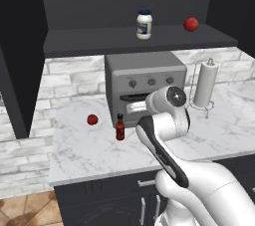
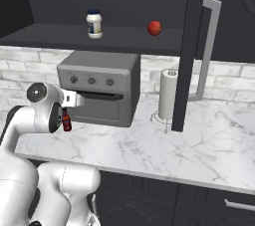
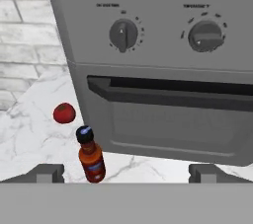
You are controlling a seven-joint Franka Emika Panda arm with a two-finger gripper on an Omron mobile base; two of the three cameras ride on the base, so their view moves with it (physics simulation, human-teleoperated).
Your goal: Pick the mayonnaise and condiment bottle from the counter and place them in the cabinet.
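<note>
The mayonnaise (image 1: pixel 144 24) (image 2: pixel 94 24), a white jar with a blue lid, stands upright on the cabinet (image 1: pixel 99 42) (image 2: pixel 50 36) shelf. The condiment bottle (image 1: pixel 120 128) (image 2: pixel 66 121) (image 3: pixel 91 156), dark red with a black cap, stands upright on the marble counter (image 1: pixel 89 153) (image 2: pixel 174 145) before the toaster oven's left corner. My gripper (image 1: pixel 131 105) (image 2: pixel 75 99) (image 3: pixel 127 172) hovers open in front of the oven door, level with it and pointing at it. The bottle is below and left of centre between the fingertips, nearer the left one, untouched.
A grey toaster oven (image 1: pixel 144 73) (image 2: pixel 99 85) (image 3: pixel 163 70) fills the counter's middle. One tomato (image 1: pixel 92 119) (image 3: pixel 64 113) lies left of the bottle, another (image 1: pixel 191 24) (image 2: pixel 155 28) on the shelf. A paper-towel roll (image 1: pixel 205 84) (image 2: pixel 168 94) stands right. An open cabinet door (image 2: pixel 191 46) hangs nearby.
</note>
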